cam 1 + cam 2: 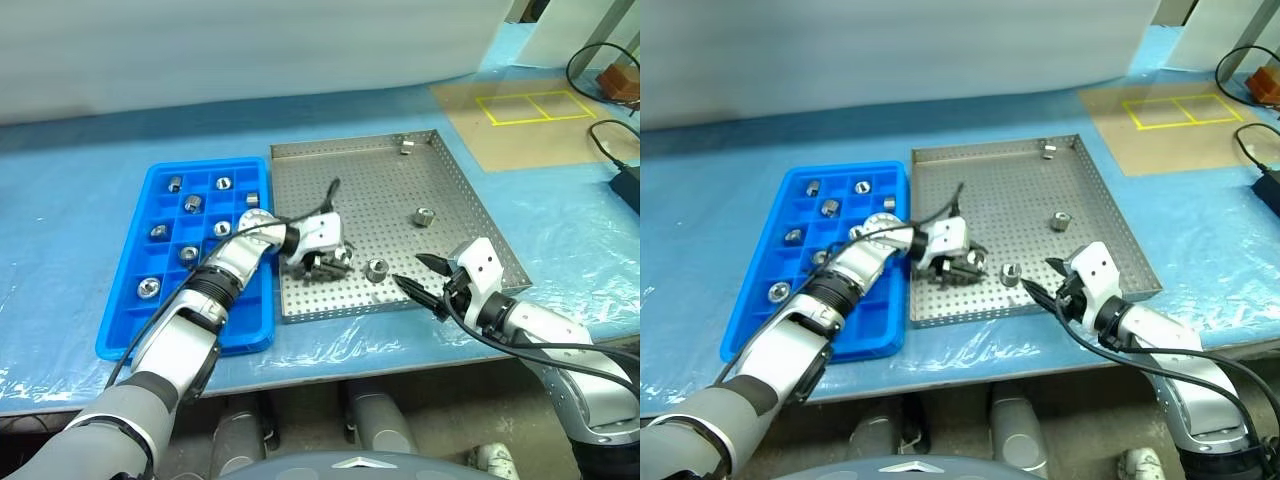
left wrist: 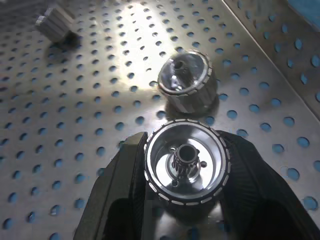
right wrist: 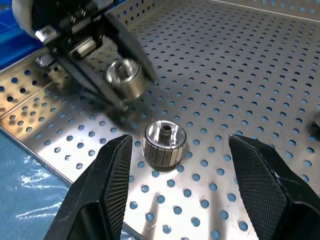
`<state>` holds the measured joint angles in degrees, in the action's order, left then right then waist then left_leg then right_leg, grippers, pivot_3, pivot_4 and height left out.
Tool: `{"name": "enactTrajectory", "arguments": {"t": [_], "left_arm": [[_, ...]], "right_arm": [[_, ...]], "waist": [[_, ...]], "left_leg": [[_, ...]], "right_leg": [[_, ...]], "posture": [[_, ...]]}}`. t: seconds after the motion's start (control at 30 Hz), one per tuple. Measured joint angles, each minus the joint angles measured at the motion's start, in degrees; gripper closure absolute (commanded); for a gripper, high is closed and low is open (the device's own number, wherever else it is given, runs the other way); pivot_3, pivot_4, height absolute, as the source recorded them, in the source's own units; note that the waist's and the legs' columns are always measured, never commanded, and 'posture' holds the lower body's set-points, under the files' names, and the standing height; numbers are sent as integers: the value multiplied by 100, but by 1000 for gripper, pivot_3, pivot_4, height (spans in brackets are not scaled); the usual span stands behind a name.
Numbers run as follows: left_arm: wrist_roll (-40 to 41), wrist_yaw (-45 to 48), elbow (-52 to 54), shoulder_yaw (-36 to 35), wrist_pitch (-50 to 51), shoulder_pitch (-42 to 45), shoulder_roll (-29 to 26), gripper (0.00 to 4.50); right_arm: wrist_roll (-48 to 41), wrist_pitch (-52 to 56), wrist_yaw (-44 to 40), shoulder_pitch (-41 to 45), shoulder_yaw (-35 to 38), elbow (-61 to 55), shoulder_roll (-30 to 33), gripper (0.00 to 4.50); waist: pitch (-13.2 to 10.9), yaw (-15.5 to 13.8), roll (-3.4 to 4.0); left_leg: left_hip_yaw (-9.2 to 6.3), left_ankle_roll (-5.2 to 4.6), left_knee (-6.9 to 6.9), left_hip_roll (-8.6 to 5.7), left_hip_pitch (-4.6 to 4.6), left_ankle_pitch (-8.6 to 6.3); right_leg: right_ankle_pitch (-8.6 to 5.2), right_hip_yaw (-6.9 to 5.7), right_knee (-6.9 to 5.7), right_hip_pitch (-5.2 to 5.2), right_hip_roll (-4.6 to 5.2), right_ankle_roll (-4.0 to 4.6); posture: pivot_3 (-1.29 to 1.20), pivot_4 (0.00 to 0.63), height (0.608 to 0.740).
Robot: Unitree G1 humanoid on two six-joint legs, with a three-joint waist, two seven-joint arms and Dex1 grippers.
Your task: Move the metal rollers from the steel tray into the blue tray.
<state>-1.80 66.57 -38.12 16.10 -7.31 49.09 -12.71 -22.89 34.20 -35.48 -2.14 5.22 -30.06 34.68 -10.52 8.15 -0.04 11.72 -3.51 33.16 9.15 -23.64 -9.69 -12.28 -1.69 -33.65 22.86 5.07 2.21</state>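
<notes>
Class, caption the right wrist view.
Open right gripper faces a roller; left gripper holds another.

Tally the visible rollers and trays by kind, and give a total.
metal rollers: 12 (8 in the blue tray, 3 loose in the steel tray, 1 in the left gripper)
trays: 2
Total: 14
</notes>
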Motion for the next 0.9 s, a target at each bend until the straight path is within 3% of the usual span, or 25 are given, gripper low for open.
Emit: {"name": "enactTrajectory", "arguments": {"t": [0.17,0.4,0.6,0.73,0.9], "left_arm": [[778,87,1912,-528,1416,-542,-689,2764],[1411,-336,3949,-1086,2833,-1733,-1442,2764],[1878,-1043,5333,-1993,3698,-2829,-2010,2764],[1991,-1292,6151,-2366,3966,-3808,-2421,2764],[2165,-1692,6770,-2740,4215,-4540,-2497,2764]], "right_arm": [[-117,-5,-631,1079,-268,628,111,1368],[-79,-269,-1497,2709,-1080,1645,-180,1368],[65,-702,-2277,3259,-1984,2441,-809,1368],[160,-985,-2751,3784,-2189,3088,-1041,1368],[261,-1296,-3259,4073,-2409,3536,-1322,1368]], "waist": [[-1,-50,5],[-2,-606,14],[-5,-1128,16],[-7,-1343,16],[-14,-1618,-1]], "left_leg": [[1,8,-5,6,5,7],[2,51,-27,37,17,31],[1,88,-44,44,20,53],[0,98,-46,42,32,58],[-3,131,-91,41,57,77]], "right_leg": [[1,4,-18,11,-2,2],[1,-6,-39,21,-22,3],[-26,-13,-105,55,-23,32],[-27,-9,-111,49,-22,31],[-30,-10,-110,43,-23,26]], "posture": [[-271,150,740],[-45,150,740],[180,150,740],[280,150,740],[361,150,740]]}}
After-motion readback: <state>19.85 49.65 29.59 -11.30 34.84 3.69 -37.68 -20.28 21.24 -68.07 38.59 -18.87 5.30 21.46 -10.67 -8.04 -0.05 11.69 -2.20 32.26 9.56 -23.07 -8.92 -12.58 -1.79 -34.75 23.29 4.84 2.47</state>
